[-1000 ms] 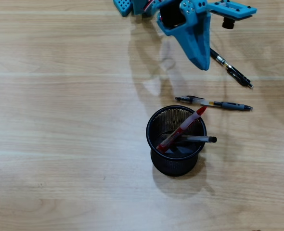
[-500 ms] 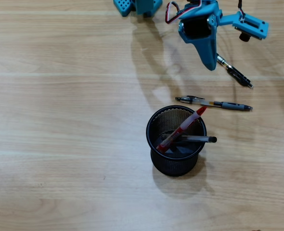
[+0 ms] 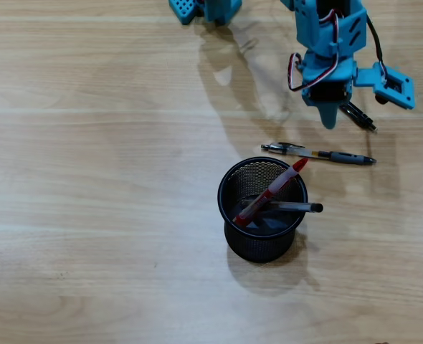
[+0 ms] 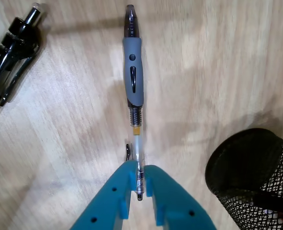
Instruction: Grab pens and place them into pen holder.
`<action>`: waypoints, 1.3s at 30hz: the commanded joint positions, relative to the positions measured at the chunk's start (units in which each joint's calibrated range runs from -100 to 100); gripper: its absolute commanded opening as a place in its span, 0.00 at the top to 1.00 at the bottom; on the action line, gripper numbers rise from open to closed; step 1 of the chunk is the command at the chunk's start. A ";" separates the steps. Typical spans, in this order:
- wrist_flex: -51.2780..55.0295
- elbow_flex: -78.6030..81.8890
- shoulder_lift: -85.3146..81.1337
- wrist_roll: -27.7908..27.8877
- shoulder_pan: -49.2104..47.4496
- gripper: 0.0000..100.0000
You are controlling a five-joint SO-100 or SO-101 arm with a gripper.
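Overhead view, arm: the blue gripper [image 3: 331, 118] points down the frame from the upper right, its tip near the upper end of the black pen [image 3: 358, 115]; this view does not show how its jaws stand.
Overhead view, pens on the table: the grey-and-white pen [image 3: 319, 153] lies nearly level right of centre on the wooden table [image 3: 89, 179], just above the holder's rim; the black pen lies slanted above it, partly under the arm.
Overhead view, pen holder [image 3: 263, 209]: stands slightly below centre; the red pen [image 3: 270, 193] leans inside with its tip over the upper right rim, and the clear pen with the black cap [image 3: 295, 208] lies across it, the cap past the right rim.
Wrist view, gripper [image 4: 139, 188]: at the bottom centre, the two blue fingers [image 4: 117, 196] are nearly closed, with the grey-and-white pen lying on the table below them, seen past the fingertips.
Wrist view, surroundings: the black pen [image 4: 9, 50] sits in the upper left corner, the mesh holder [image 4: 249, 175] at the lower right.
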 commanded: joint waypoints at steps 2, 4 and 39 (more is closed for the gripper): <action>0.04 -4.25 1.05 0.23 -1.23 0.84; 0.04 -4.35 1.56 0.23 -1.33 0.79; 0.95 -4.25 13.53 -3.33 -1.69 0.92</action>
